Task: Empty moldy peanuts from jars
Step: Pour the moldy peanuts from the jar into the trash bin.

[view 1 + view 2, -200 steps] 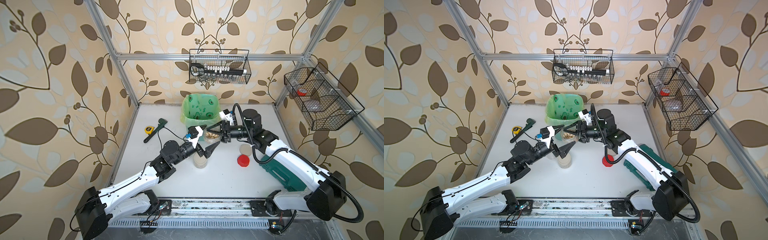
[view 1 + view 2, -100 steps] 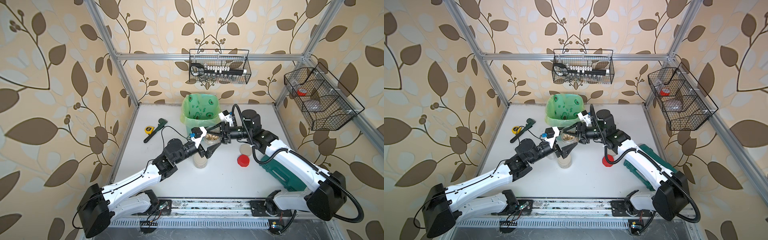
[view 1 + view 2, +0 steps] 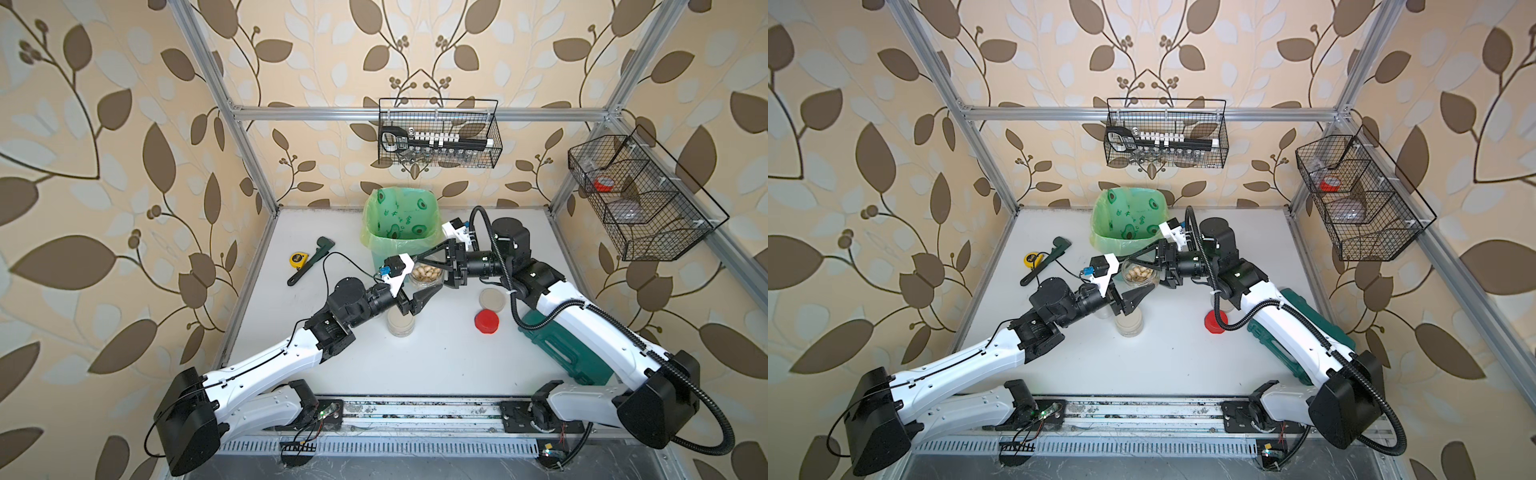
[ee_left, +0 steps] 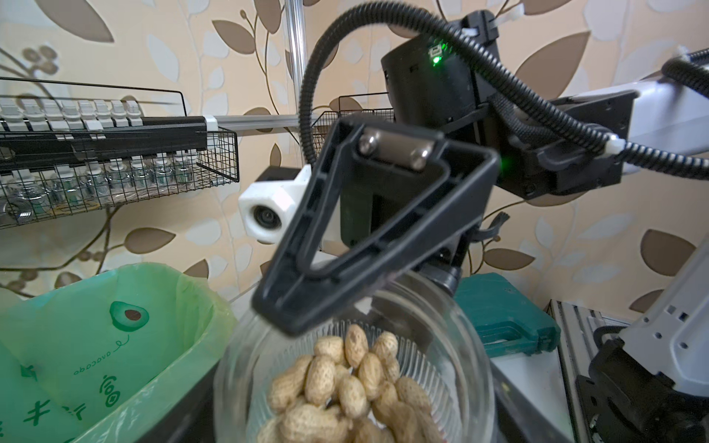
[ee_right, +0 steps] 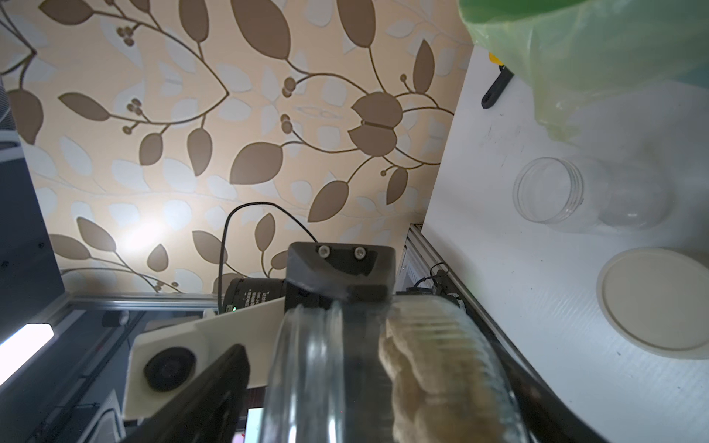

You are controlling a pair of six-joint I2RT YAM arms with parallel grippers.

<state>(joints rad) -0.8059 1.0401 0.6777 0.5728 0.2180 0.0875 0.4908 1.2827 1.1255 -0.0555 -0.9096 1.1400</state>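
While both arms meet above the desk (image 3: 436, 365), just in front of the mint-green bin (image 3: 371, 232) with its avocado-print liner, an open glass jar (image 3: 429, 285) hangs in the air between them. Its mouth is uncovered and the moldy peanuts (image 3: 426, 272) are heaped inside. The left pincer (image 3: 422, 282) reaches in from the front of the desk and, as far as I can see, clamps the jar: one finger lies against the glass, while the other is hidden under the white wrist camera. The right pincer (image 3: 431, 274) comes from the opposite side with its jaws spread wide, one finger by the rim and one alongside the body. Its wrist view shows a sliver of gap between a finger and the glass, so it straddles the jar without squeezing it. On the desk below the left pincer stands a short jar (image 3: 401, 325) with its beige lid on. The right wrist view shows an empty jar (image 5: 548, 191) standing upright near the bin. A loose beige lid (image 3: 492, 300) and a red lid (image 3: 486, 322) lie just beside each other next to the right forearm, close to a dark green case (image 3: 561, 349). Toward the left edge a yellow tape measure (image 3: 296, 259) and a dark green wrench (image 3: 309, 266) lie together. Two wire baskets (image 3: 438, 133) hang on the walls.
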